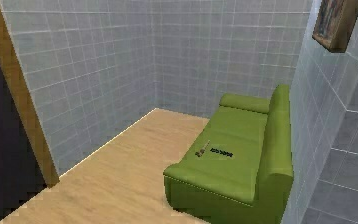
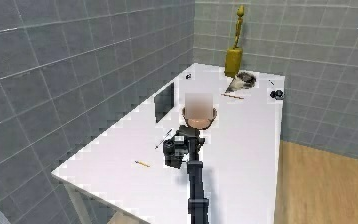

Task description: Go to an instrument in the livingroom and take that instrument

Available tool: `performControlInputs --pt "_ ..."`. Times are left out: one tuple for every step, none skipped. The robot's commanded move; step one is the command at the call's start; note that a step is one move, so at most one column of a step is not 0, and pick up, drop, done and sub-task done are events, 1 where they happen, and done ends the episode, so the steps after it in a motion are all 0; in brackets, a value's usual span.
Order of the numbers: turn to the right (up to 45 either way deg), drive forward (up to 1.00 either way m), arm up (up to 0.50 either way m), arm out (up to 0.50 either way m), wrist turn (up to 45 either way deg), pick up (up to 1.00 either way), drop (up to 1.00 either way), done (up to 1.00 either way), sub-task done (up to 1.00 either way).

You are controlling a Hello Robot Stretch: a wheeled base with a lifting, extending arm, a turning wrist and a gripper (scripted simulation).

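looking out the arm side, you see the arm (image 2: 195, 190) reaching over a white table (image 2: 97, 170), with the gripper (image 2: 173, 150) near a round brownish thing (image 2: 199, 122); you cannot tell how its fingers stand or whether it holds anything. farther out on the table stand a gold statue (image 2: 234, 45), a dark lump (image 2: 245, 80), a small black piece (image 2: 275, 94) and a dark upright panel (image 2: 165, 101), and you cannot tell whether any of them is the instrument. ahead, a green sofa (image 1: 237, 150) with two small dark things (image 1: 223, 151) on its seat sits in the corner.
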Motion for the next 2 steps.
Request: performControlInputs --pt "0.0 0.00 0.00 0.00 0.0 1.00 0.00 0.00 0.00" --pt "0.0 0.00 0.10 0.00 0.0 0.00 0.00 0.00 0.00"
